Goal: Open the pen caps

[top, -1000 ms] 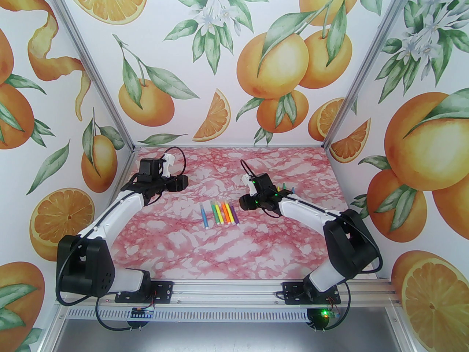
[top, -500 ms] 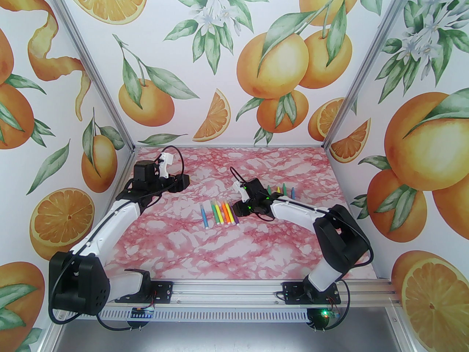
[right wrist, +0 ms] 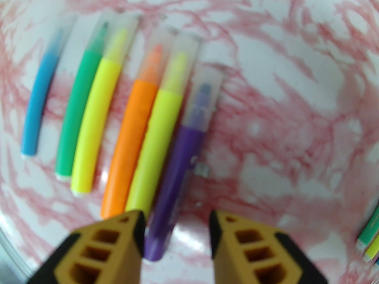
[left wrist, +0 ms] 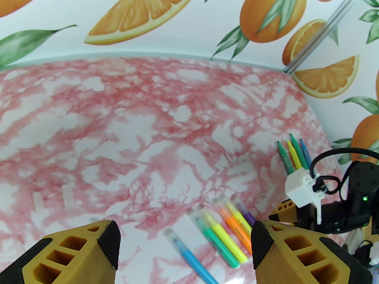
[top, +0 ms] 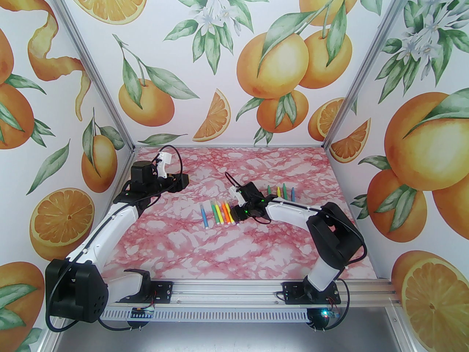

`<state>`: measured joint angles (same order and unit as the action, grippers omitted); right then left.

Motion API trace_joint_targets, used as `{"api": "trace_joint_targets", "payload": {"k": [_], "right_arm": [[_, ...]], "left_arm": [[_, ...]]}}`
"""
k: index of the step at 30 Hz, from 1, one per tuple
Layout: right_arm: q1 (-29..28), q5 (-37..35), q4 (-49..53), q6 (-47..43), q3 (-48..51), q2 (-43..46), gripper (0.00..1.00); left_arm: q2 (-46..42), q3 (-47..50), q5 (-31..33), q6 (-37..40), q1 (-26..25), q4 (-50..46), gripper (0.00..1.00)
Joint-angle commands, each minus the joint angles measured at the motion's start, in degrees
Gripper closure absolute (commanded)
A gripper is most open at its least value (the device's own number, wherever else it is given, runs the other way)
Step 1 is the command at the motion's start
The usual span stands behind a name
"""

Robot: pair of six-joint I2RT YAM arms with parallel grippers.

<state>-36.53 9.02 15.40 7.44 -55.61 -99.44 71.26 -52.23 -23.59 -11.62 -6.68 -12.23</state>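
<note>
The pens (top: 219, 213) are laid in a row mid-frame, with open table (top: 227, 255) towards the lower edge; the right gripper (right wrist: 177, 220) is held narrowly parted astride the purple pen (right wrist: 180, 158), pen caps (right wrist: 204, 90) on; the left gripper (left wrist: 185, 234) is spread wide, empty.

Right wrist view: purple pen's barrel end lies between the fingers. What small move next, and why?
Probably close the right gripper on the purple pen: its jaws stand apart astride the barrel end, nothing gripped, and the clear cap is on. The yellow pen lies right beside, so keep centred.
</note>
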Motion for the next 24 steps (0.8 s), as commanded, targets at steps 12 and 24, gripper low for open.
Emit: {"api": "trace_joint_targets", "payload": {"k": [12, 24], "right_arm": [[-0.5, -1.2, 2.4, 0.5, -3.3, -4.1, 0.62], [-1.2, -3.4, 5.2, 0.6, -4.6, -5.7, 0.64]], "left_arm": [[-0.7, 0.3, -0.4, 0.3, 0.4, 1.1, 0.24], [-0.8, 0.3, -0.2, 0.5, 0.5, 0.7, 0.23]]}}
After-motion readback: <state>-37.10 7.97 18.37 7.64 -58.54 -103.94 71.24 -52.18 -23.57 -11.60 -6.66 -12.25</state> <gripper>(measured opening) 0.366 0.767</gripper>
